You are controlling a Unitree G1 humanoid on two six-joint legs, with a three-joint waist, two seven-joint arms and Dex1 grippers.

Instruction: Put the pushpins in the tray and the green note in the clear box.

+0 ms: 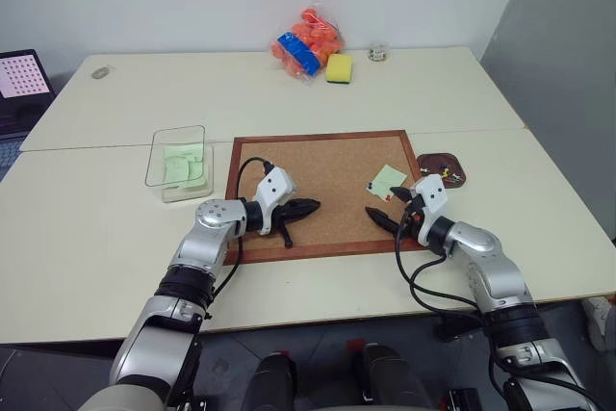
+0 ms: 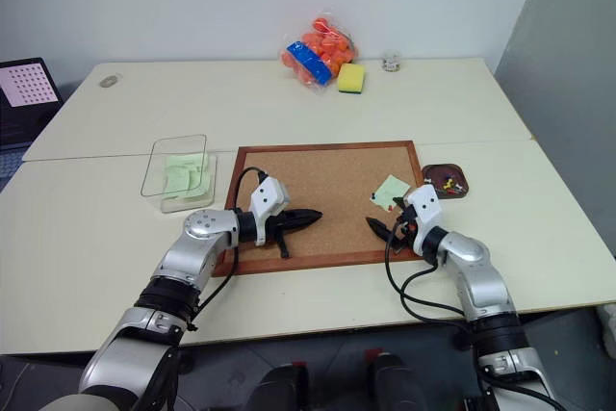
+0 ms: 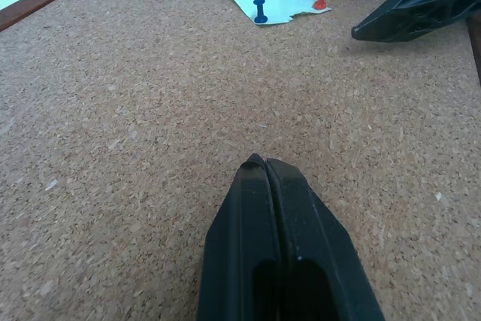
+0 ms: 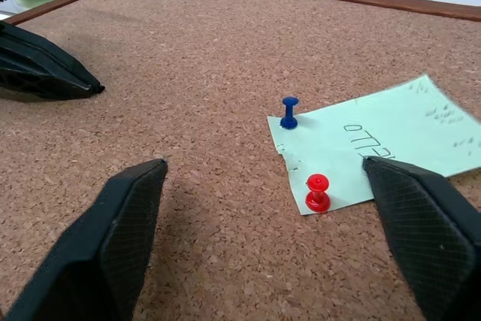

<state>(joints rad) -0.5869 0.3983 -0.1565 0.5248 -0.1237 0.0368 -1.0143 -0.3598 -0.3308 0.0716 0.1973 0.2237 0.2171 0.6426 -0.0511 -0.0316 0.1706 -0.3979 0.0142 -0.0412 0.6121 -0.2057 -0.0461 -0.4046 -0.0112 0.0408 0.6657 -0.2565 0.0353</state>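
Right gripper (image 4: 263,186) hangs spread wide with the tiny red plastic pushpin (image 4: 316,192) just ahead between its fingers, pinning the pale green paper note (image 4: 383,144) to the corkboard (image 4: 188,50); it should pinch the head squarely and pull straight out, while the left gripper (image 3: 263,167) sits closed well apart.

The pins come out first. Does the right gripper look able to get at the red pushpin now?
Probably yes: the right gripper is open, the red pushpin stands between its fingers, and nothing blocks it.
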